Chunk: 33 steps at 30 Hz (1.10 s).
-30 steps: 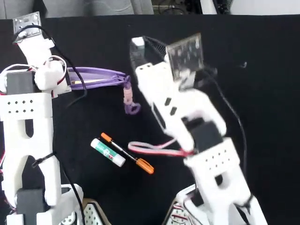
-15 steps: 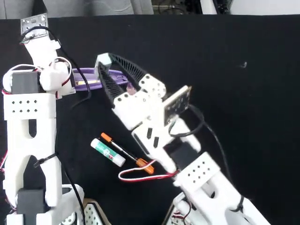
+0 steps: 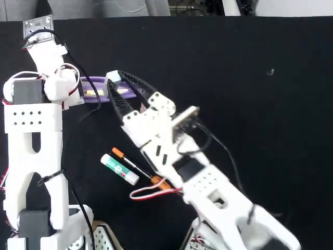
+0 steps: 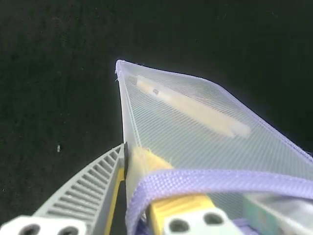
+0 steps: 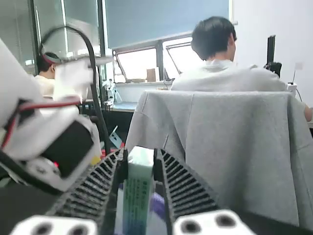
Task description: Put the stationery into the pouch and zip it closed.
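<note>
Pouch (image 3: pixel 99 88): one, purple-edged, at the table's far left, one pale stick (image 4: pixel 193 110) inside.
Left gripper (image 3: pixel 78 89): clamped on the pouch's end.
Right gripper (image 3: pixel 112 86): pinching one white-green block (image 5: pixel 137 186) over the pouch.
Table (image 3: pixel 270 130): one glue stick (image 3: pixel 119 169), one orange-capped pen (image 3: pixel 140 170), side by side.

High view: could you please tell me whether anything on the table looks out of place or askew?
Nothing looks damaged or spilled. The glue stick and the orange-capped pen lie loose on the table, outside the pouch. A red-and-white cable on the right arm droops close to the pen's end, where it might snag.
</note>
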Tool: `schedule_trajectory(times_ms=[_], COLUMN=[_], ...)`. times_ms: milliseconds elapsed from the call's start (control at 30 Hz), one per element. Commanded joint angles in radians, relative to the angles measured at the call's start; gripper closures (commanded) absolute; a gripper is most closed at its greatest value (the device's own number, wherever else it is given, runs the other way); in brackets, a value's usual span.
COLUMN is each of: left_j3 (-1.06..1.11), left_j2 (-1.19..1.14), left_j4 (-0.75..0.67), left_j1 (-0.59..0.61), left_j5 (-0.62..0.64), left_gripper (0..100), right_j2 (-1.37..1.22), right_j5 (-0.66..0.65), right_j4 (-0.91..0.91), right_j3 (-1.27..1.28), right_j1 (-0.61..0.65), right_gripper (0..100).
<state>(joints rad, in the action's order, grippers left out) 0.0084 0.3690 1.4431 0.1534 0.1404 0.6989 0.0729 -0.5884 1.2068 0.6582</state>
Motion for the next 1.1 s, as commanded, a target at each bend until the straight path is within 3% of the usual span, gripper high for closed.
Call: schedule_trajectory(times_ms=[0, 167, 367, 467, 633, 700, 900, 1067], left_j3=[-0.015, -0.015, -0.007, 0.022, 0.077, 0.076, 0.07, 0.07], left_j2=[0.006, 0.006, 0.006, 0.006, 0.006, 0.006, 0.006, 0.006], left_j4=[-0.003, -0.008, -0.034, -0.063, -0.132, -0.137, -0.166, -0.192], left_j1=[-0.015, 0.018, 0.064, 0.065, 0.087, 0.113, 0.223, 0.271], left_j5=[0.003, 0.003, 0.003, 0.003, 0.0, -0.006, -0.006, -0.008], left_gripper=[97, 97, 97, 97, 97, 97, 97, 97], right_j2=[-0.206, -0.283, -0.231, -0.153, 0.061, 0.17, 0.383, 0.412], right_j5=[-0.002, -0.002, 0.0, -0.051, -0.269, -0.293, -0.175, -0.167], right_j4=[-0.117, -0.183, -0.183, -0.183, -0.14, 0.031, 0.772, 1.08], right_j3=[-0.076, -0.07, -0.025, 0.007, 0.093, 0.088, -0.122, -0.193], right_j1=[0.006, 0.011, 0.012, 0.005, 0.005, -0.021, -0.055, -0.054], right_gripper=[98.8, 94.2, 68.1, 70.6, 78.6, 83.1, 89.2, 89.2])
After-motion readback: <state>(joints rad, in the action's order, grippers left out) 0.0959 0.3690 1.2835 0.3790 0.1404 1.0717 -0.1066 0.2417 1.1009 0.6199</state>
